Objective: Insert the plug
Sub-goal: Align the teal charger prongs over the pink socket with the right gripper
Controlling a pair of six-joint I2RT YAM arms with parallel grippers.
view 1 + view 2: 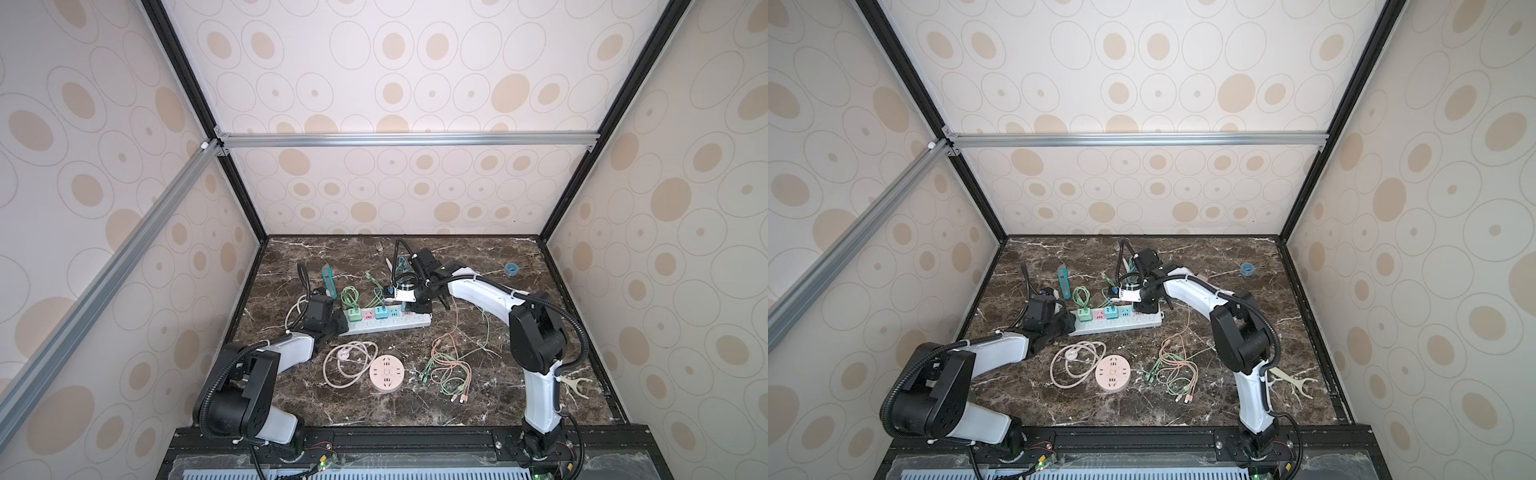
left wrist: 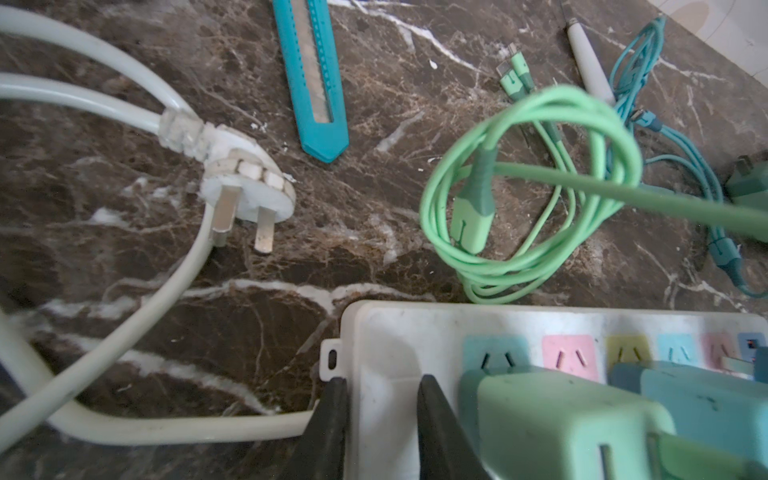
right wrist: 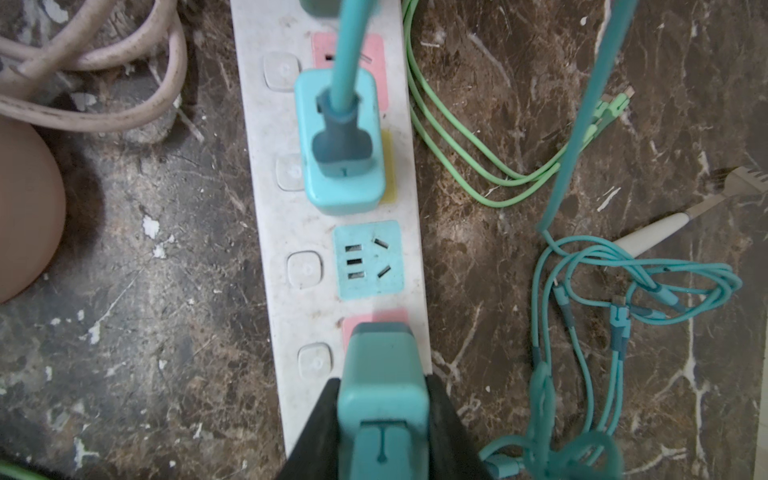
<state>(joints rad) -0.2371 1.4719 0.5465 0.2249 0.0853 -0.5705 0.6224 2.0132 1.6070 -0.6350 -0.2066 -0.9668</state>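
On the switch buttons [image 3: 305,269] of the white power strip [image 3: 274,224], small moulded marks are seen but are too blurred to be read. Sockets are colour-coded pink, yellow and light blue.

Surface: the desk [image 1: 415,411] is dark brown marble with white veins. It is enclosed by walls [image 1: 395,187] papered in beige ovals and framed by black posts and aluminium rails [image 1: 407,139].

The strip is laid near the desk centre and runs from 9 to 3 o'clock in both top views. A green adapter [image 1: 353,314] and a teal adapter [image 1: 380,312] are seated in it.

Plug [image 3: 382,374]: teal, gripped at its sides by the right pincer [image 3: 384,388], whose jaws are closed on it. It is held over the pink socket [image 3: 374,316] toward the 3 o'clock end of the strip. The prongs are hidden, so seating cannot be judged.

Left pincer [image 2: 380,399]: the jaws are narrowly parted and the end of the white strip is between them. The tips are set at the 9 o'clock (cord) end of the strip.

Edges and room, taken from the strip:
- A utility knife [image 1: 328,280] is noted at 11 o'clock.
- A round pink socket hub [image 1: 386,372] is noted at 6 o'clock.
- Loose cables [image 1: 449,370] are noted at 5 o'clock.
- A blue tape roll [image 1: 510,269] is noted toward the desk's 2 o'clock corner.

Bare marble is seen along the 6 o'clock and 12 o'clock edges.
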